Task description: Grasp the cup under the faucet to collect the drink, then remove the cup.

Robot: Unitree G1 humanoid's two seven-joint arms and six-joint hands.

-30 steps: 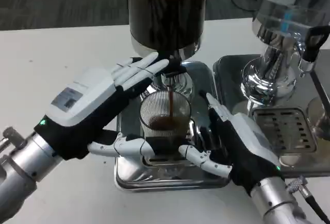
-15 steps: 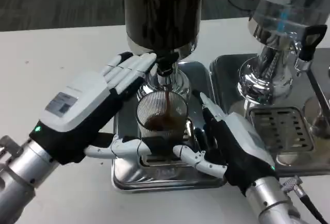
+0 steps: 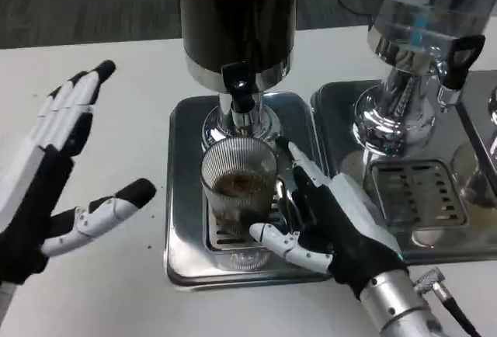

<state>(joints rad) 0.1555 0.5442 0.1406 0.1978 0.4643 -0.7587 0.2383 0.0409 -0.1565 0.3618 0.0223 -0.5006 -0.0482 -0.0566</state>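
A ribbed clear cup (image 3: 238,184) holding dark drink stands on the steel drip tray (image 3: 185,189) under the black faucet (image 3: 239,88) of the dark drink dispenser (image 3: 234,15). No stream runs from the faucet. My right hand (image 3: 330,220) stands open at the cup's right, thumb in front of its base and fingers behind it. My left hand (image 3: 50,170) hangs over the bare table far to the left, fingers spread, holding nothing.
A second dispenser (image 3: 419,42) with a clear tank and a black tap lever (image 3: 458,61) stands on its own steel tray (image 3: 419,197) at the right, close to my right forearm. White table (image 3: 116,81) lies to the left.
My left hand has left the faucet and pulled far left, opening. The pouring stream has stopped. The right hand stays open beside the cup. The camera shifted slightly.
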